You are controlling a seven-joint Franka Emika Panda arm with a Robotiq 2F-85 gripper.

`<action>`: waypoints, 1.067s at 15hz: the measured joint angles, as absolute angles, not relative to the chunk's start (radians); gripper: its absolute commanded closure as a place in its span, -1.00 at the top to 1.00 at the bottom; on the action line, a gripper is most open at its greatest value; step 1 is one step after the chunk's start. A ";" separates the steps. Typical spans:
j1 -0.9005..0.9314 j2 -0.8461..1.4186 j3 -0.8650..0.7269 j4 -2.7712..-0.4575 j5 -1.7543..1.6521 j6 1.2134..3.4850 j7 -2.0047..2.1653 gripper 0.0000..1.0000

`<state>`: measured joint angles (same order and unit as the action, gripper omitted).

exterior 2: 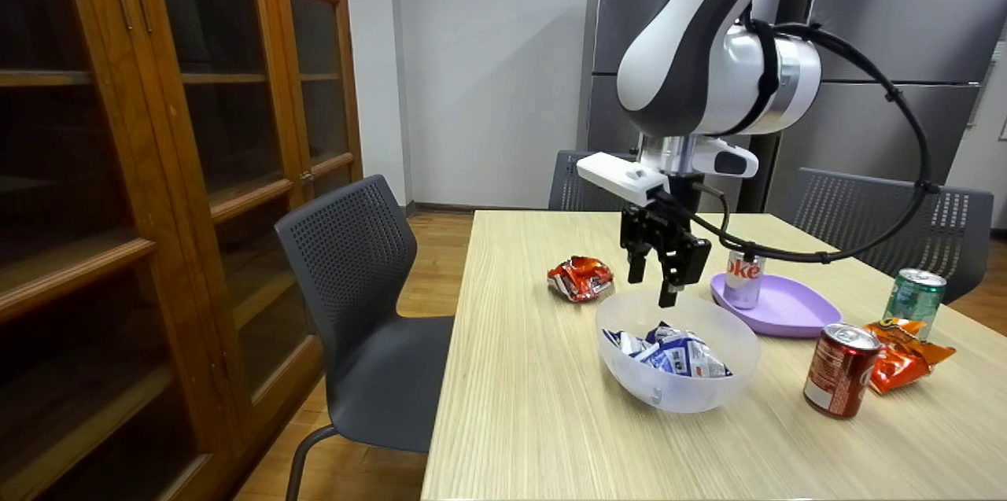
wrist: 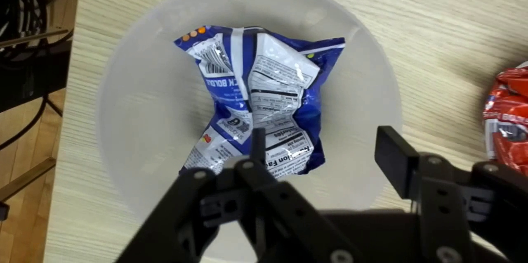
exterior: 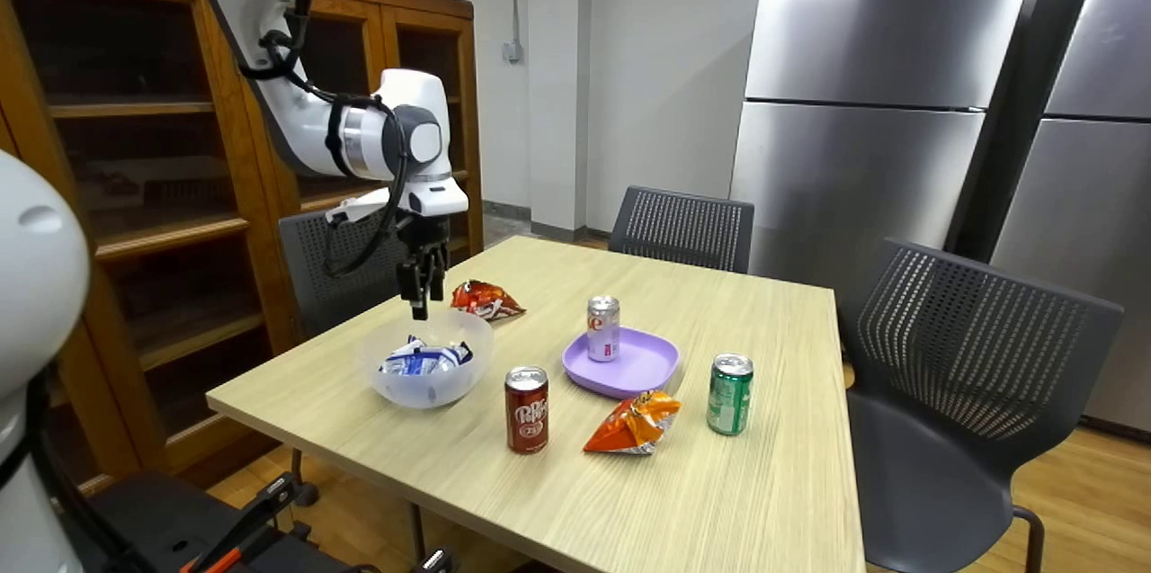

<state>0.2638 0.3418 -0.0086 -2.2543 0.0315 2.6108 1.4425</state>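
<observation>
Dark fingers (wrist: 396, 162) hung parted over a translucent bowl (wrist: 136, 85) on a pale table (wrist: 445, 11), the gap between them wide and nothing in their hold. A blue snack bag (wrist: 272, 102) lay loose inside the bowl near the middle of the wrist view, while a red snack bag (wrist: 509, 108) rested outside it at that frame's right edge. Risk looked to sit at the rim: one finger showed over the blue snack bag's lower end, the other across the bowl's right-hand edge, so a straight descent from there could catch the edge and tip or slide the bowl. The crinkled wrapper, probably slick, could also slip from a shallow pinch. Back panel up, the blue snack bag had its seam, and likely its long axis, running top to bottom of the wrist view, though, crumpled, it looked nearly as broad as long. Its lettering stood upside down, the printed top pointing toward the bottom of the frame.
</observation>
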 measured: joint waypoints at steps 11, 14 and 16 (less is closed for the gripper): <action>0.304 0.266 0.005 -2.181 -0.033 2.530 1.519 1.00; 0.304 0.268 0.005 -2.176 -0.033 2.527 1.520 1.00; 0.304 0.269 0.005 -2.177 -0.040 2.527 1.520 1.00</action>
